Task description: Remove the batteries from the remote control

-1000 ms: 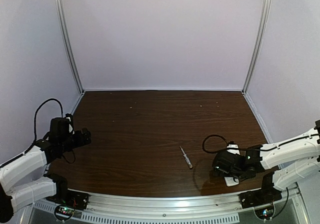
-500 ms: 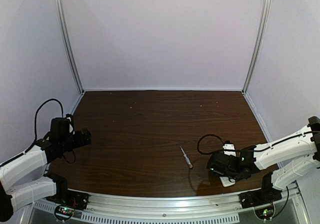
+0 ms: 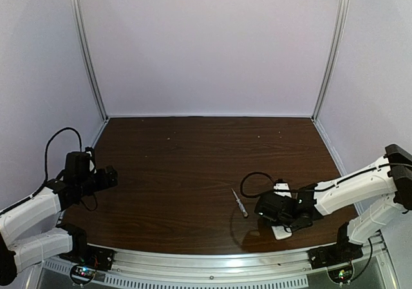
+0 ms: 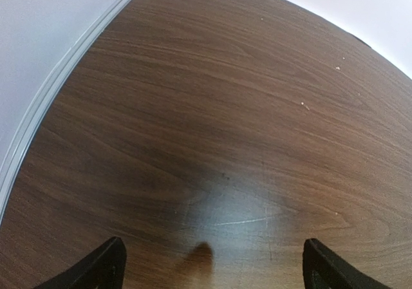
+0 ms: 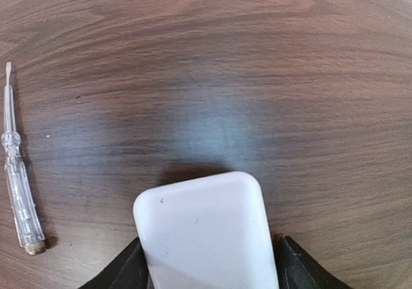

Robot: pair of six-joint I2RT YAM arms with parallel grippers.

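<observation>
The remote control (image 5: 203,231) is a plain white slab with rounded corners, sitting between my right gripper's (image 5: 206,273) two dark fingers, which press on its two long sides. Its visible face is smooth, with no window showing. In the top view the remote (image 3: 282,232) pokes out under the right gripper (image 3: 275,217), low over the table near the front edge. The batteries are not in view. My left gripper (image 4: 209,270) is open and empty over bare wood at the table's far left (image 3: 108,176).
A thin clear-handled screwdriver (image 3: 239,203) lies on the brown table just left of the right gripper; it also shows at the left edge of the right wrist view (image 5: 16,186). A black cable loops above the right wrist. White walls enclose the table.
My right gripper has moved left along the front of the table with the remote in it, closer to the screwdriver. The left arm has not moved.
</observation>
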